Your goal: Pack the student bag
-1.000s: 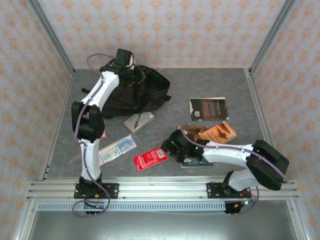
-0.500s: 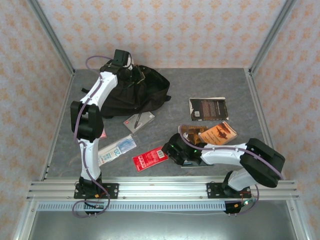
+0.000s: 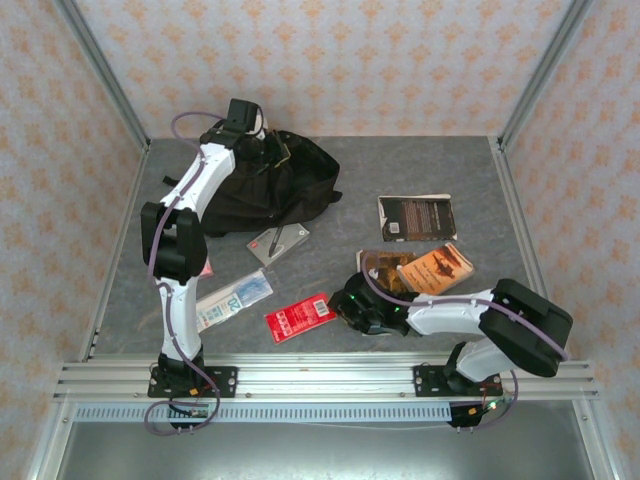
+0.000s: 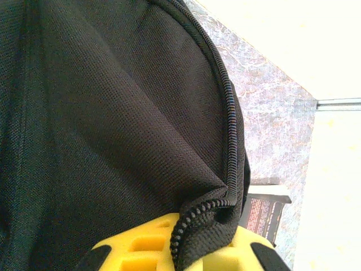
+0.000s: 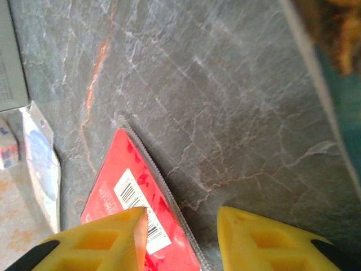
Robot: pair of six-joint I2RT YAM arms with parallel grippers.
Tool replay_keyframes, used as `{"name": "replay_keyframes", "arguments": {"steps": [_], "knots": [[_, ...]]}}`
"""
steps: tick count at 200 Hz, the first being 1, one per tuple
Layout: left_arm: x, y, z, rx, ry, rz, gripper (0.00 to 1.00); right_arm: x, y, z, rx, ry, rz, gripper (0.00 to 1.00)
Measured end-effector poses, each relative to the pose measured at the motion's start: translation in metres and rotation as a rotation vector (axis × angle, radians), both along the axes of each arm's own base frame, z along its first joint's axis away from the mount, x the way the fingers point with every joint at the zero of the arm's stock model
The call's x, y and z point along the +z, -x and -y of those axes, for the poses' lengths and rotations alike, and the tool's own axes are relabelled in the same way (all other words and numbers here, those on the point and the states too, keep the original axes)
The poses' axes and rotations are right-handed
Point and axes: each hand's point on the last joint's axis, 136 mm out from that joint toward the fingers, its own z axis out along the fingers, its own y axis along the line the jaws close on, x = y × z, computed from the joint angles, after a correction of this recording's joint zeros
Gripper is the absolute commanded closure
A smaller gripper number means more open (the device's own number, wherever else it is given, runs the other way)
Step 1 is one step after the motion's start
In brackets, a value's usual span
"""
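The student bag [image 3: 285, 185], black and soft, lies at the back left of the table. My left gripper [image 3: 262, 150] is at its top, and in the left wrist view this gripper [image 4: 194, 248] is shut on a fold of the bag's [image 4: 113, 113] zipper edge. My right gripper [image 3: 345, 300] is low over the table beside a red packet [image 3: 299, 317]. In the right wrist view it [image 5: 183, 240] is open. One finger is over the red packet's [image 5: 121, 192] barcode corner and the other is over bare table.
A black book [image 3: 416, 217] and an orange book [image 3: 438, 266] lie on the right. A grey box [image 3: 278, 240] and a clear packet [image 3: 235, 297] lie near the bag. A teal book [image 5: 344, 84] is beside the right gripper. The metal rail [image 3: 320, 378] runs along the near edge.
My right gripper is still beside the red packet. The left gripper keeps its hold on the bag.
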Motion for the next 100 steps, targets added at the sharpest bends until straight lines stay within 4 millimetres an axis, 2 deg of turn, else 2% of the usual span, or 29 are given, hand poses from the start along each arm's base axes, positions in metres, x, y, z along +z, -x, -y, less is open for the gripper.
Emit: {"name": "replay_keyframes", "arguments": {"steps": [63,100], "knots": [[0.0,0.001,0.001,-0.001,0.011,-0.005,1.0,0.006,0.012,-0.016,0.076,-0.101,-0.015,0.67],[0.0,0.001,0.002,-0.002,0.013,-0.006,1.0,0.0,0.014,-0.02,0.092,-0.125,-0.021,0.75]]}}
